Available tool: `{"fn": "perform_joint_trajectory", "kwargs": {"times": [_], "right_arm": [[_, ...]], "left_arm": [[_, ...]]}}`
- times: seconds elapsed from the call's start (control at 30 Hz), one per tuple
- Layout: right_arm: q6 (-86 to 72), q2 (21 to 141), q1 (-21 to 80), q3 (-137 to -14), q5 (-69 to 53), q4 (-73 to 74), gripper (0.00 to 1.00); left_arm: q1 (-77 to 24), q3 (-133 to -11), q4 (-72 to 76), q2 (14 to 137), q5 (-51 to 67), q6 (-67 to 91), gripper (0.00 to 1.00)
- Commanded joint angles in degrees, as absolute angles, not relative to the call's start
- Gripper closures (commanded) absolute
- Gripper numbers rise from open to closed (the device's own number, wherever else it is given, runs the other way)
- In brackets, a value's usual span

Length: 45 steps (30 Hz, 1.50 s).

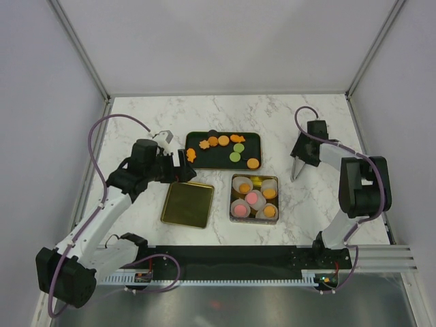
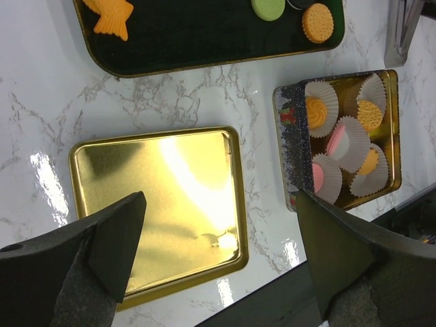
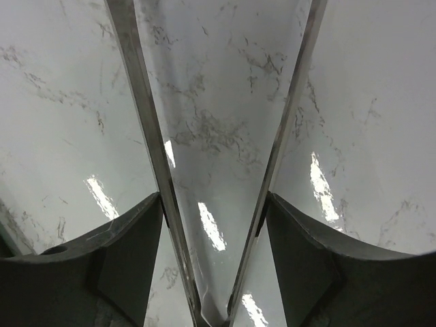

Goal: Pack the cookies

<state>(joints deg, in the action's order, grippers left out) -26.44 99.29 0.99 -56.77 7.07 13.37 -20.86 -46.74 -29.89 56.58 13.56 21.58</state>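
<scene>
Top view: black rectangular metal tray (image 1: 219, 159) at centre of white marble table (image 1: 143, 119), w/ approx. eight loose cookies (image 1: 223, 139): orange rounds, two green, fish and flower shapes. At the tray's 5 o'clock, a gold square tin (image 2: 287, 153) w/ five white paper cups (image 2: 355, 144), each apparently holding an orange or pink cookie. A flat gold lid (image 1: 187, 204) lies at the tin's 9 o'clock. L gripper (image 2: 219, 197) hovers over the lid, fingers wide apart, empty. R gripper (image 3: 212, 204), at the tray's 3 o'clock, is clamped on thin metal tongs (image 3: 148, 136) over bare marble; nothing seen in them. Judged approx. half done: cups filled, tray cookies and lid left.
</scene>
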Motion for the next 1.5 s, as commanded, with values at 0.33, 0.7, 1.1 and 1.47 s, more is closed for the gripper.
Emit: {"fn": "perform_joint_trajectory", "kwargs": {"times": [0.33,0.7,1.1,1.47], "right_arm": [[-28.0,87.6,1.0,-52.2,6.2,12.0,0.24],[-27.0,73.6,10.5,-50.4,-1.8,13.3,0.28],[-27.2,70.8,19.0,-48.8,-9.9,10.2,0.30],[-26.5,70.0,19.1,-47.6,-12.3,9.4,0.30]], "left_arm": [[-20.5,-47.6,-30.7,60.6,4.5,24.1,0.01],[-15.4,-48.2,-35.9,67.8,-9.3,30.2,0.13],[-10.4,-45.0,-32.3,79.0,-0.6,31.8,0.38],[-10.2,-44.4,-29.2,88.1,5.1,32.9,0.74]]}}
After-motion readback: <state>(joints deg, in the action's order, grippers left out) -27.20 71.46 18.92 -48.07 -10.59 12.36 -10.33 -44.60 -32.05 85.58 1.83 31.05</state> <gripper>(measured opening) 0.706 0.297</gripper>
